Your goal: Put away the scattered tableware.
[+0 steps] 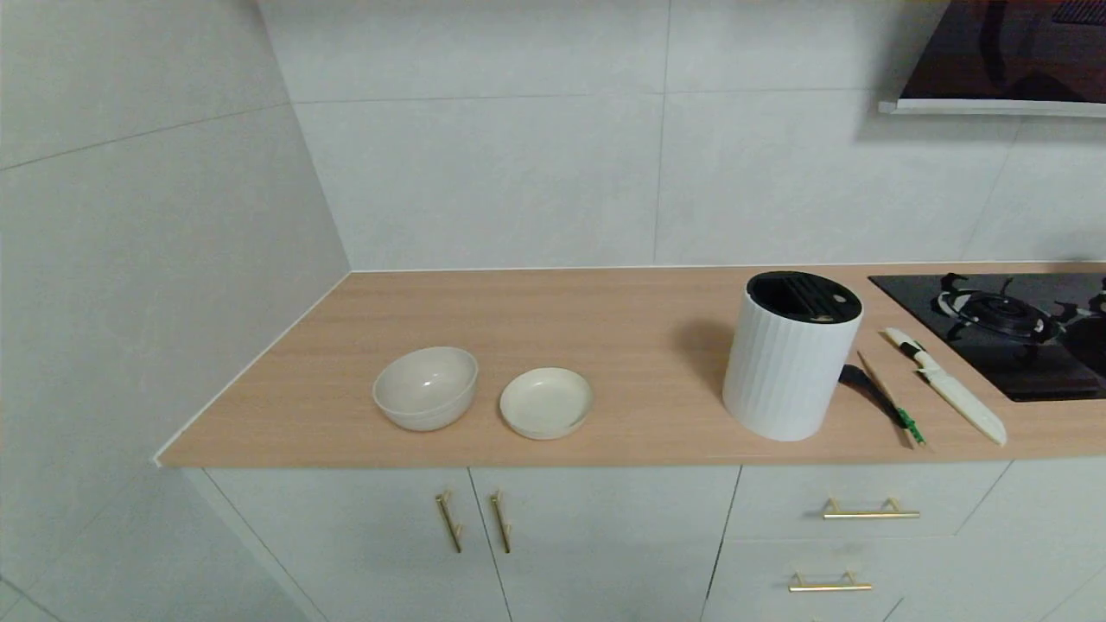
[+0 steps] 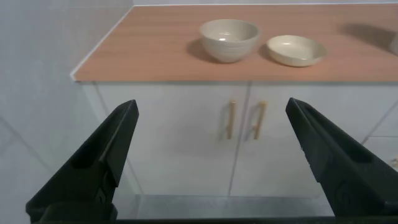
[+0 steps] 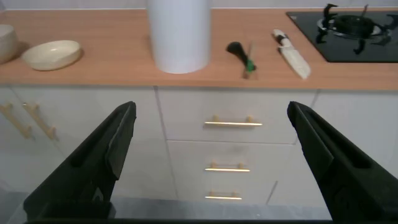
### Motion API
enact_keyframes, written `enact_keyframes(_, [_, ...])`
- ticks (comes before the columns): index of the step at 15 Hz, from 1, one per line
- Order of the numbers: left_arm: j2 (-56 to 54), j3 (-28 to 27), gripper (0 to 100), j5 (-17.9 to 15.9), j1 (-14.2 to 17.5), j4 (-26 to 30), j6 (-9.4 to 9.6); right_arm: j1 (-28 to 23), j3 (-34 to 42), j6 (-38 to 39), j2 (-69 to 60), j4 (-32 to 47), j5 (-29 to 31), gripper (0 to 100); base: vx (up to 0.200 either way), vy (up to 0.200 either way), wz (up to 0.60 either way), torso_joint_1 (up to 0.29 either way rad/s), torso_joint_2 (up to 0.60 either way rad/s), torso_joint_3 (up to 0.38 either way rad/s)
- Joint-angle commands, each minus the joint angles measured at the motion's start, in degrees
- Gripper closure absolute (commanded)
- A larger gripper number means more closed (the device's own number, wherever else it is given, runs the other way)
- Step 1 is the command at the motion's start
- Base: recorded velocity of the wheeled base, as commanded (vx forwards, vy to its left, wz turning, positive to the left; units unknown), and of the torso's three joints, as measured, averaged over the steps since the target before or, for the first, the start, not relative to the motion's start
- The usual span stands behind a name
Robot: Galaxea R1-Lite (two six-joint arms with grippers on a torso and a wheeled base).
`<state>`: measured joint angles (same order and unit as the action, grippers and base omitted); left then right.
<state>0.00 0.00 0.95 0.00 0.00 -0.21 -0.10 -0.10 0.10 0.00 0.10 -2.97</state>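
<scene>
A deep cream bowl (image 1: 426,387) (image 2: 229,39) and a shallow cream dish (image 1: 546,402) (image 2: 296,50) (image 3: 52,54) sit side by side on the wooden counter (image 1: 605,328). Right of them stands a white ribbed utensil holder (image 1: 791,354) (image 3: 178,34) with a black slotted top. Beside it lie a black-headed spoon (image 1: 880,399) (image 3: 240,54), chopsticks (image 1: 888,397) and a white knife (image 1: 946,385) (image 3: 292,53). My left gripper (image 2: 211,165) is open, held low in front of the cabinet doors. My right gripper (image 3: 211,165) is open too, facing the drawers below the holder.
A black gas hob (image 1: 1002,324) (image 3: 348,31) occupies the counter's right end, under a range hood (image 1: 1002,60). A tiled wall closes the left side. White cabinet doors (image 2: 242,143) and drawers (image 3: 233,143) with brass handles are below the counter.
</scene>
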Motion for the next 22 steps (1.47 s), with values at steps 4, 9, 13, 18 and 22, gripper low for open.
enact_keyframes(4, [0.09,0.00,0,0.02,0.00,0.00,0.03,0.01,0.01,-0.01,0.00,-0.10,-0.01,0,0.000,0.200,0.00,0.004,0.00,0.000])
enact_keyframes(9, [0.09,0.00,0,0.02,0.00,0.00,0.03,0.01,0.01,-0.01,0.00,-0.01,-0.01,0,0.000,0.200,0.00,0.000,0.00,0.000])
enact_keyframes(13, [0.09,0.00,0,0.02,0.00,0.00,0.03,0.01,0.01,-0.01,0.00,-0.01,-0.01,0,0.000,0.200,0.00,0.001,0.00,0.002])
enact_keyframes(18, [0.09,0.00,0,0.02,0.00,0.09,0.03,0.01,0.01,-0.01,0.09,-0.10,-0.01,0,0.000,0.040,0.00,0.000,0.00,0.000])
enact_keyframes(22, [0.09,0.00,0,0.02,0.00,0.09,0.03,0.01,0.01,-0.01,0.09,-0.10,-0.01,0,0.000,0.000,0.00,0.000,0.00,0.000])
